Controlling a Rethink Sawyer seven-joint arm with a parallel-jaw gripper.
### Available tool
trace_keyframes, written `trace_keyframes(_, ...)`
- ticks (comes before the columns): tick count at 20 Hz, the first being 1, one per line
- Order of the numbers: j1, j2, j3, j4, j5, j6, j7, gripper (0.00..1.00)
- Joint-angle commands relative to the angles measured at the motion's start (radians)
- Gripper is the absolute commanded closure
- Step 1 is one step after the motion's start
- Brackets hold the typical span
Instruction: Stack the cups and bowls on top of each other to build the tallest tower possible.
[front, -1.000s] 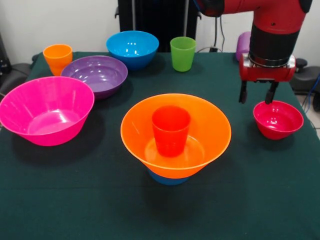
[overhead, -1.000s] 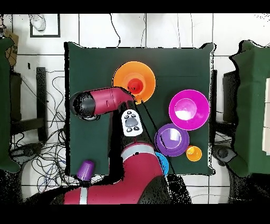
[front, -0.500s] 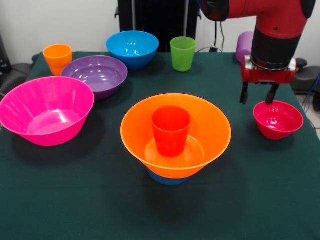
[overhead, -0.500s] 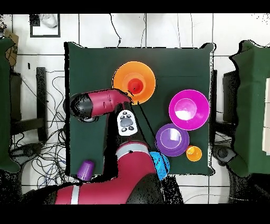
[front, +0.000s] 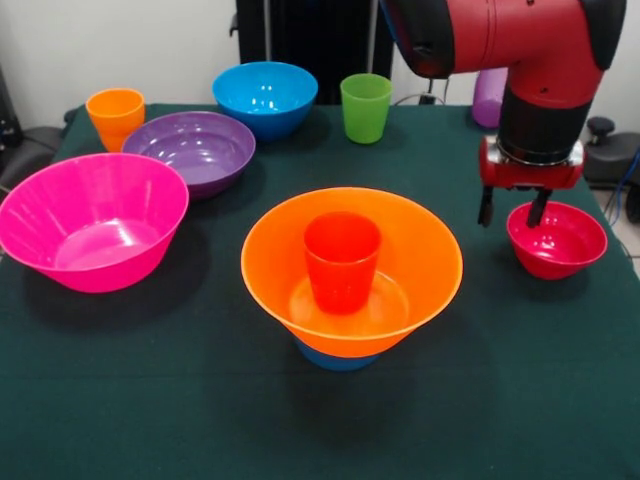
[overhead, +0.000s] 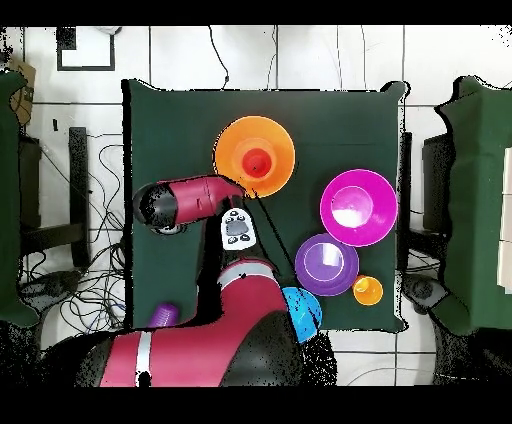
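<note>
Pincer (front: 513, 207) spread wide, empty, over small red bowl's (front: 557, 240) left rim

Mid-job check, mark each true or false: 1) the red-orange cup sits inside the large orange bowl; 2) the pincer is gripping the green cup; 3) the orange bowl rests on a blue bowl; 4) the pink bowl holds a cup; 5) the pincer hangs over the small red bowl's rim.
1) True: the red-orange cup stands in the large orange bowl.
2) False: the pincer is open and empty; the green cup stands far off.
3) True: a small light-blue bowl shows beneath.
4) False: the large pink bowl is empty.
5) True: above the small red bowl.
</note>
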Motion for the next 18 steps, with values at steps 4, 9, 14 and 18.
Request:
trace_keyframes(4,0.012,0.082,-0.018,-0.085,0.018,-0.067,0.131,0.0)
trace_keyframes(9,0.017,0.085,-0.032,-0.1,0.02,-0.061,0.129,0.0)
trace_keyframes(14,0.018,0.087,-0.037,-0.096,0.021,-0.073,0.128,0.0)
trace_keyframes(18,0.039,0.1,-0.044,-0.097,0.029,-0.09,0.154,0.0)
